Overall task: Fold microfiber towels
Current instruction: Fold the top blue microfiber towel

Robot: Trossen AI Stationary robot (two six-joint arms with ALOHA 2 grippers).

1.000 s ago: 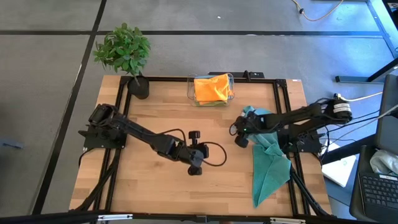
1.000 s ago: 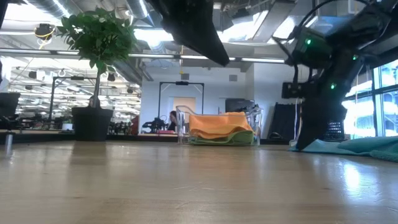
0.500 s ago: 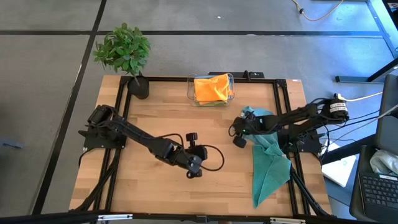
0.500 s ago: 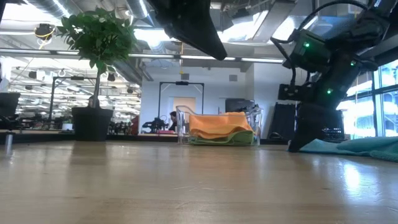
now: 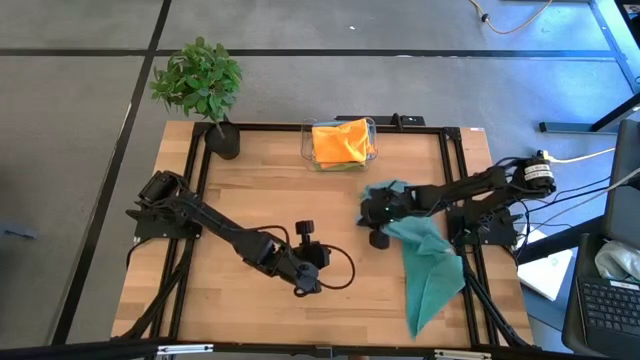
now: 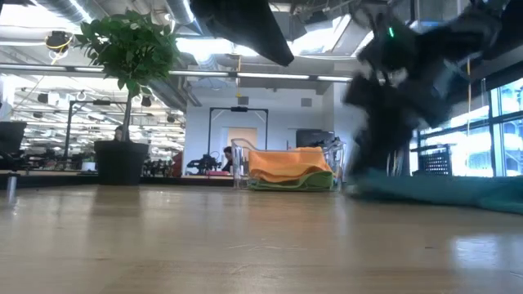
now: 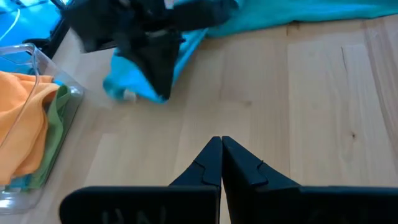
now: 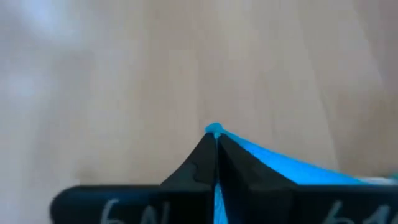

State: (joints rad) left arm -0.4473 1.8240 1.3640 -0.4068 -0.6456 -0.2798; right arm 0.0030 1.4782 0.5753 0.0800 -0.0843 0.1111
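Note:
A teal microfiber towel (image 5: 432,268) lies crumpled along the table's right side; it also shows in the low view (image 6: 433,189). My right gripper (image 5: 374,218) (image 8: 216,140) is shut on the towel's far-left part. An orange towel (image 5: 340,140) lies on a lime green one (image 7: 55,127) in the clear bin (image 5: 371,135) at the far edge. My left gripper (image 5: 318,258) (image 7: 221,142) hovers shut over bare wood at the table's middle, holding nothing and pointing toward the teal towel (image 7: 143,74). My right gripper pinches the teal towel between its two shut fingers, and a small tip of cloth (image 8: 213,129) pokes out past the fingertips. The fingers slant down from the table's right side. The held part (image 5: 385,192) is bunched. The rest trails slack over the table toward the near right (image 5: 425,300).
A potted plant (image 5: 200,85) stands at the far left corner. A black frame (image 5: 455,180) runs along the table's edges. Bare wood (image 5: 250,180) spreads across the left and middle. Cables and a keyboard (image 5: 610,300) lie off the table's right side.
My right gripper has gone toward the table's left, taking the teal towel's far-left part with it. That part has slid and bunched toward the middle, while the near end has stayed in place. My left gripper has drifted toward the table's near edge.

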